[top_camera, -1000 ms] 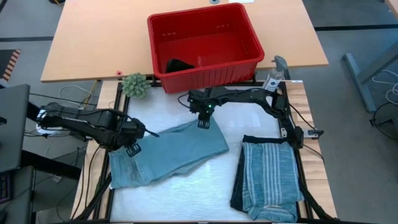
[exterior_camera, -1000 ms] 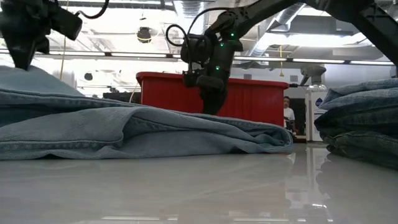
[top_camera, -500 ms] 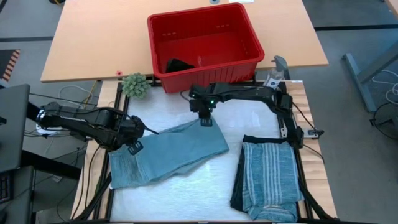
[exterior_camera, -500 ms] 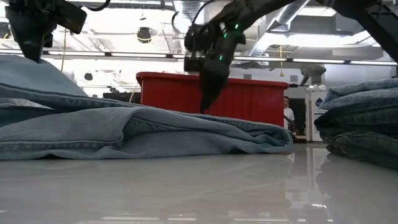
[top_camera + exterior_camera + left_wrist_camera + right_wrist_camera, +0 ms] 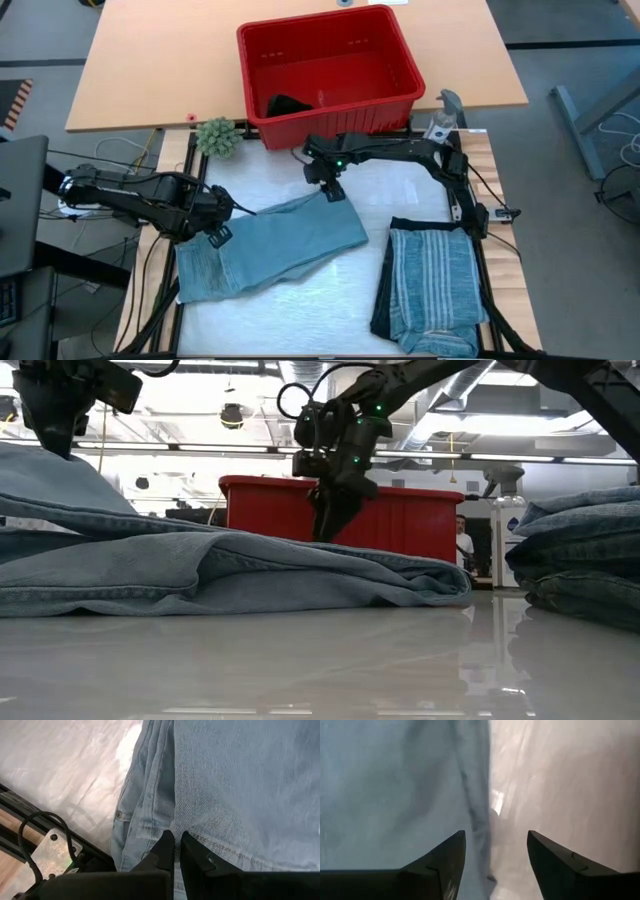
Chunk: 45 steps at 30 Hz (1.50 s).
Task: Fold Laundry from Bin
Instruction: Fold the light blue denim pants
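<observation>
High view showed the right gripper (image 5: 333, 191) spread over the jeans (image 5: 270, 247) and the left gripper (image 5: 221, 236) pressed together on them, so it should smooth gently.

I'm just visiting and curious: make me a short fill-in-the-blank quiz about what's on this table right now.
1. The red bin still holds one small ____ item.
2. The right hand hangs over the light blue denim piece with its fingers ____.
3. The left hand has its fingers ____.
4. The garment on top of the folded stack is the ____ shirt.

Missing words: black; open; shut; striped
</observation>
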Available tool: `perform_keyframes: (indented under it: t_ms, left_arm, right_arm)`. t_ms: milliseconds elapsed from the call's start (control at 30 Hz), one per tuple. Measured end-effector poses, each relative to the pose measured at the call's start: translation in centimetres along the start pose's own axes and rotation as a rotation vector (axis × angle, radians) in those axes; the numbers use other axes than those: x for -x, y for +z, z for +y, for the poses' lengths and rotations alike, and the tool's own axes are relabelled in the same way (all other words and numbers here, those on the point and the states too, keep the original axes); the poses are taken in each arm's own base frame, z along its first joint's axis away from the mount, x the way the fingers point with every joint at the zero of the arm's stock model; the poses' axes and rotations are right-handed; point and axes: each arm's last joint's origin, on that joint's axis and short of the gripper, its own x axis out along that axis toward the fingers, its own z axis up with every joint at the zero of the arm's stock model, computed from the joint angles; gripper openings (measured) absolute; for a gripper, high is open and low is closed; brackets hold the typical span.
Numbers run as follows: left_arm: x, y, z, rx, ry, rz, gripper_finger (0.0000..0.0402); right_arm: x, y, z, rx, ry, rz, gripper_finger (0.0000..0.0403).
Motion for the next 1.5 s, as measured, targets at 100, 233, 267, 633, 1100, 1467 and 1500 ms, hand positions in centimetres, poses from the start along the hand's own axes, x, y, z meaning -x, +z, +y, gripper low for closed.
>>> perform_keyframes:
  t_ms: [100,233,267,633,1100,1467,1500]
  left_arm:
    - [0.0,0.0,0.0,0.012,0.002,-0.003,0.0]
    - [0.0,0.0,0.0,0.014,0.009,-0.012,0.0]
    - [0.0,0.1,0.0,0.014,0.013,-0.017,0.0]
    - [0.0,0.1,0.1,0.016,0.023,-0.027,0.0]
    - [0.0,0.1,0.1,0.017,0.024,-0.029,0.0]
    - [0.0,0.1,0.0,0.051,0.016,-0.02,0.0]
    - [0.0,0.1,0.0,0.061,0.018,-0.023,0.0]
  right_arm:
    - [-0.2,-0.3,-0.4,-0.011,0.022,-0.008,0.0235]
    - [-2.0,-0.7,0.3,-0.009,0.082,0.045,0.023]
    - [-2.5,-0.7,0.5,-0.002,0.095,0.055,0.0229]
    - [-3.9,-0.6,1.4,0.046,0.101,0.105,0.0192]
    - [-4.1,-1.1,1.5,0.043,0.129,0.148,0.002]
    - [-3.0,-1.6,0.3,-0.035,0.096,0.169,0.0022]
    - [-2.9,-1.6,0.2,-0.046,0.095,0.167,0.0022]
